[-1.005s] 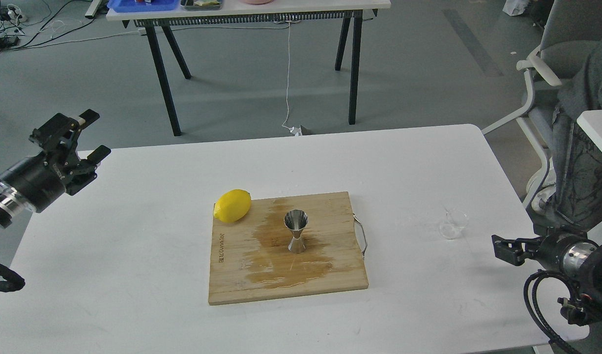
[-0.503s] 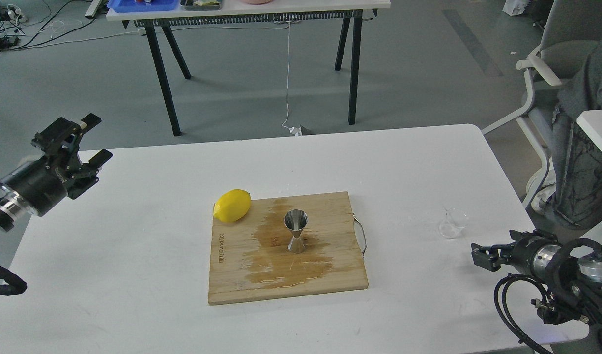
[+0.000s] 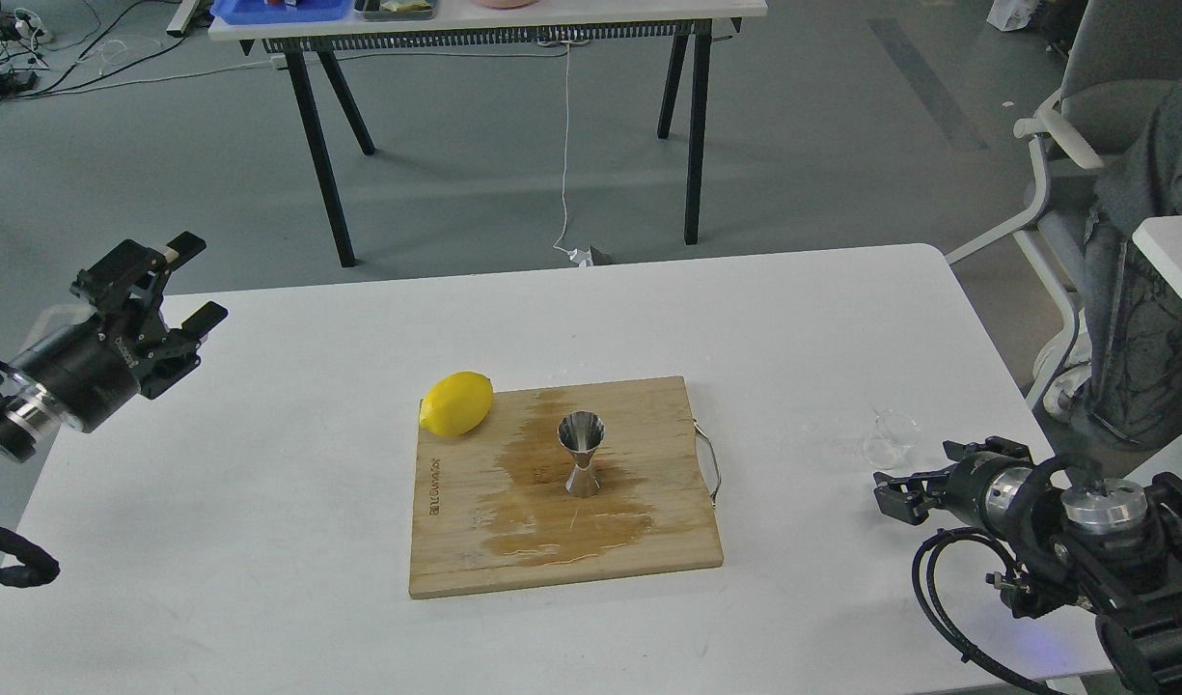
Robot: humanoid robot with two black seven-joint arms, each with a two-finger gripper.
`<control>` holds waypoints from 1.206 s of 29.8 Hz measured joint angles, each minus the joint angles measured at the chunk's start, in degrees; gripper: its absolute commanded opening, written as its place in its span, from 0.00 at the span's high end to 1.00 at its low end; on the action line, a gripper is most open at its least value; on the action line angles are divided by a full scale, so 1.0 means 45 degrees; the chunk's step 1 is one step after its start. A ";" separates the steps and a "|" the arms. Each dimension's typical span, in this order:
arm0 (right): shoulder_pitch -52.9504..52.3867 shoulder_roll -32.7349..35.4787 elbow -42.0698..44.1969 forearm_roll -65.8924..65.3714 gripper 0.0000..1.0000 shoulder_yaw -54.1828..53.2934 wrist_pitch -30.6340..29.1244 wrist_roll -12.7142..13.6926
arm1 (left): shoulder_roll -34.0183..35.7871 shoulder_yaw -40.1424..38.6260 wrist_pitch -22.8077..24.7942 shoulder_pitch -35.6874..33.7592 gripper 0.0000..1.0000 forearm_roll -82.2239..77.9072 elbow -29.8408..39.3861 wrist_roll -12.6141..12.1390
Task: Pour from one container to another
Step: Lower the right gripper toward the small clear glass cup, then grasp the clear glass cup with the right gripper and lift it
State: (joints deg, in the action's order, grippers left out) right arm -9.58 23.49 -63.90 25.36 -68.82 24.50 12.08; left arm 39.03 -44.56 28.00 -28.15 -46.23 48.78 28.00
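Observation:
The clear glass cup (image 3: 890, 440) stands upright on the white table (image 3: 262, 502), right of the board. The steel jigger (image 3: 581, 454) stands upright in the middle of the wooden cutting board (image 3: 455, 550), on a wet stain. My right gripper (image 3: 914, 471) is low at the table's right edge, pointing left, just below and beside the cup without touching it; its fingers look spread, nothing between them. My left gripper (image 3: 197, 282) hovers open over the table's far left corner, far from both containers.
A yellow lemon (image 3: 456, 403) lies on the board's back left corner. A wire handle (image 3: 712, 468) sticks out of the board's right side. An office chair (image 3: 1083, 125) and a draped grey cloth (image 3: 1145, 319) stand right of the table.
My right arm has moved left along the table's right edge, bringing its gripper close to the glass cup. The left gripper drifted slightly right and down. Cup, jigger and lemon stayed put.

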 measured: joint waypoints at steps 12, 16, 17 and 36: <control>-0.0623 -0.0521 0.0565 -0.0214 0.06 0.0001 -0.0062 -0.0095 | -0.0001 -0.0001 0.0000 0.0063 0.00 0.0000 -0.0018 0.0000; -0.0775 -0.0851 0.0717 -0.0661 0.07 0.0000 -0.0075 -0.0086 | -0.0001 -0.0001 0.0000 0.0064 0.00 0.0000 -0.0042 0.0000; -0.0791 -0.0925 0.0772 -0.0735 0.07 -0.0002 -0.0075 -0.0081 | -0.0001 -0.0001 0.0000 0.0064 0.00 0.0000 -0.0052 0.0000; -0.0919 -0.1101 0.1040 -0.0852 0.29 -0.0058 -0.0131 -0.0106 | -0.0020 -0.0001 0.0000 0.0084 0.00 0.0019 -0.0190 0.0000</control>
State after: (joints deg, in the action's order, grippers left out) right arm -13.71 18.54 -59.22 21.53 -69.08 23.91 11.60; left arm 38.94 -44.56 28.00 -27.77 -46.15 47.92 28.00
